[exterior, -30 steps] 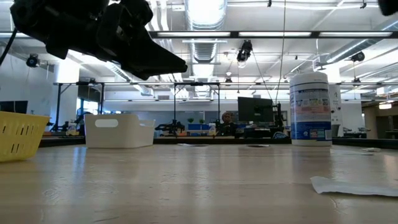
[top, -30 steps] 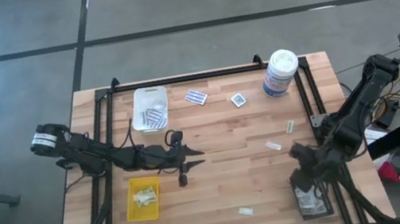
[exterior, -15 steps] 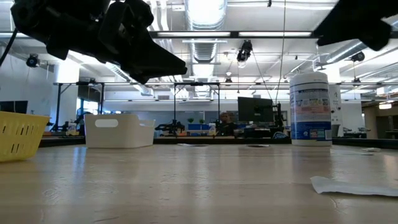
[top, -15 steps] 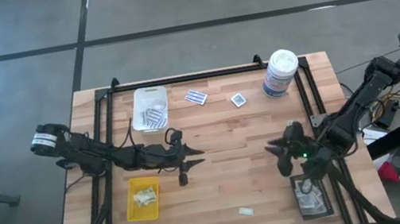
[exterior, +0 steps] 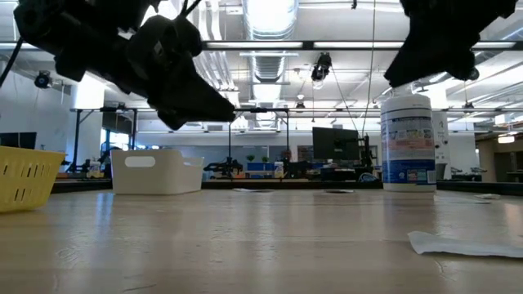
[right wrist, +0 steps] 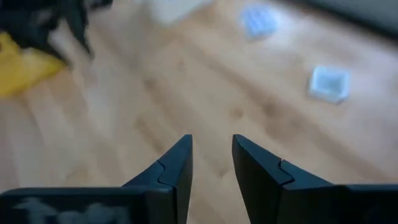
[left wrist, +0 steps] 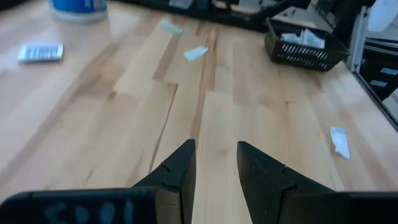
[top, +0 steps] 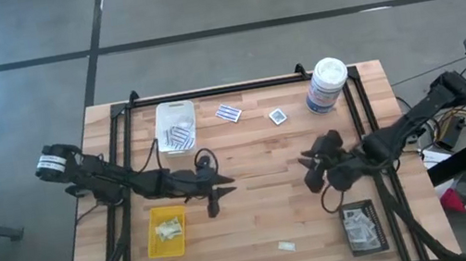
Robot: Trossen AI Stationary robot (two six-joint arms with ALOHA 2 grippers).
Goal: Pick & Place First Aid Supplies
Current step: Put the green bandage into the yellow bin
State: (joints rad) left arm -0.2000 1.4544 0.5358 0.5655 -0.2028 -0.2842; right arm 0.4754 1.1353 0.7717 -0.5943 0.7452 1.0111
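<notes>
First aid supplies lie loose on the wooden table: a blue-and-white striped packet [top: 229,112], a white square with a dark centre [top: 279,116] and a small pale strip [top: 286,247] near the front edge. More packets fill the white tray [top: 176,125], the yellow tray [top: 166,230] and the black tray [top: 364,227]. My left gripper [top: 221,189] [left wrist: 214,146] hovers open over bare wood left of centre. My right gripper [top: 308,171] [right wrist: 211,140] hovers open over bare wood right of centre. Neither has anything between its fingers.
A tall white canister with a blue label [top: 327,85] stands at the far right. A black metal frame [top: 236,88] runs along the table's far edge and down both sides. Bare wood lies between the two grippers.
My right gripper has swung from above the black tray at the near right toward the table's middle and far side, turning about as it went. My left gripper has stayed in place, rolled a little and tipped downward.
</notes>
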